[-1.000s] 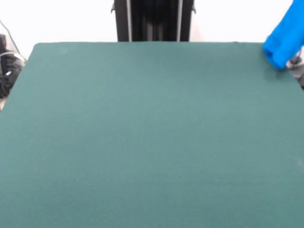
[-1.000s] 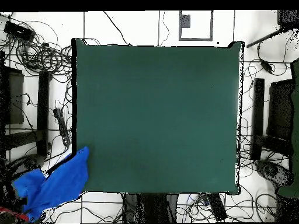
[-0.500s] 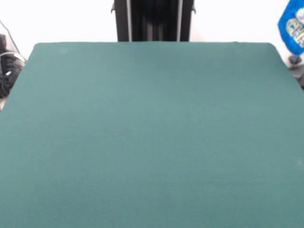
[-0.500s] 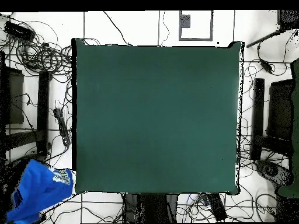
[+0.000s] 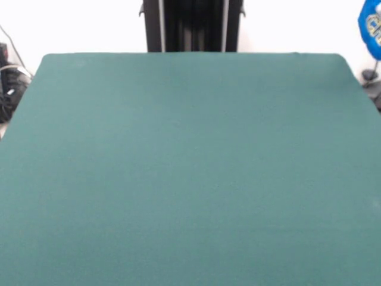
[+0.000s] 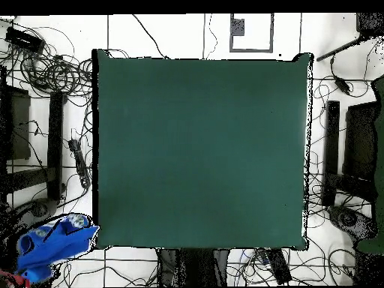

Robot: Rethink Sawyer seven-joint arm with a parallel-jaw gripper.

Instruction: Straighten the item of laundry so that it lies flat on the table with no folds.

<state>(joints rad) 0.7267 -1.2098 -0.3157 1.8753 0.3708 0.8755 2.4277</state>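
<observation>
The item of laundry (image 6: 52, 244), a bright blue shirt with a bit of white print showing, is bunched up off the table, beyond the table's lower left corner in the overhead view. In the front view only a blue piece of the shirt (image 5: 371, 27) shows at the top right edge, above and beyond the far right corner. The table (image 6: 202, 150) is a large dark green surface with nothing lying on it. No gripper shows in the front view.
Cables (image 6: 52, 67) lie tangled on the floor round the table's sides. Dark equipment stands (image 6: 352, 150) flank the table on the right and left in the overhead view. The black pedestal (image 5: 191, 25) stands behind the far edge.
The blue shirt has moved off the table's corner and away from the table; a second ago it overlapped the edge, now it is bunched smaller beside the corner.
</observation>
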